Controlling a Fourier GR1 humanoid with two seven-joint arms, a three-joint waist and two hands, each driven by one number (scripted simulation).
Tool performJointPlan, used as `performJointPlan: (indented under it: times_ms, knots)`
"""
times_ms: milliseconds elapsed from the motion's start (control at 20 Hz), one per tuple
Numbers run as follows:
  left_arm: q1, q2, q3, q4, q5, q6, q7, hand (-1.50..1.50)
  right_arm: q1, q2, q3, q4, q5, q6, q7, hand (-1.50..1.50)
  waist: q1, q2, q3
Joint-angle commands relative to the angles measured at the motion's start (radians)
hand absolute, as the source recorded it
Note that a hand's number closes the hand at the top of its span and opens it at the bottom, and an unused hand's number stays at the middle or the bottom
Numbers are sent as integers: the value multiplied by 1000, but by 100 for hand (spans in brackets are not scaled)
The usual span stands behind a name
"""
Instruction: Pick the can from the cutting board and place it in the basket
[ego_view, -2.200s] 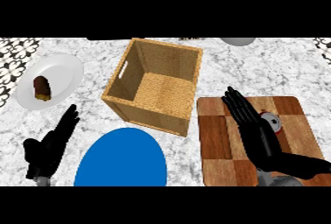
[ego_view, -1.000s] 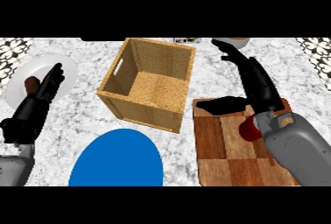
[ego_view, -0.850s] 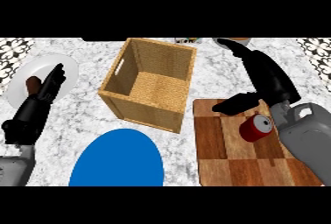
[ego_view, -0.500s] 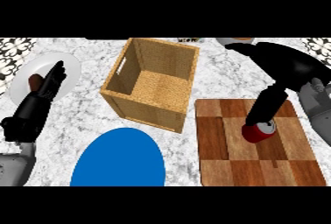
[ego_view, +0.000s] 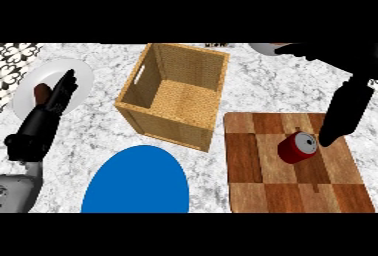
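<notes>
The red can (ego_view: 296, 149) stands upright on the checkered wooden cutting board (ego_view: 258, 190), its silver top facing up. My right hand (ego_view: 345, 107) comes down from the upper right with straight fingers, and the fingertips (ego_view: 325, 141) are just right of the can, not touching it; it is open and nothing is gripped. The wooden basket (ego_view: 171, 131) stands open-topped left of the board, with nothing inside. My left hand (ego_view: 46, 116) rests open at the far left, fingers pointing up.
A white plate (ego_view: 59, 72) with a brown item (ego_view: 41, 93) lies at the far left, partly under my left hand. A blue plate (ego_view: 136, 182) sits at the front, below the basket. A grey dish (ego_view: 260, 47) shows at the back edge.
My right hand has swung off the board toward the upper right, uncovering the can, and its fingertips now sit just right of the can. The can has barely moved. The left hand rose earlier, then stayed.
</notes>
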Motion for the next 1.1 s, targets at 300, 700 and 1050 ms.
performJointPlan:
  times_ms: [300, 700, 1050]
  knots:
    - [15, -59, -24, -31, -58, 21, -2, 0, 76, 36, 42, 86, 141, 118, -45, -150, 9, 6, 2]
    - [-15, -67, -10, -8, -67, -4, 34, 0, 160, 118, 103, 139, 274, 103, -63, -150, 9, 7, 2]
    - [-6, -63, 60, 45, -46, -54, -21, 0, 319, 68, 3, 22, 365, 125, -123, -150, -4, 4, 2]
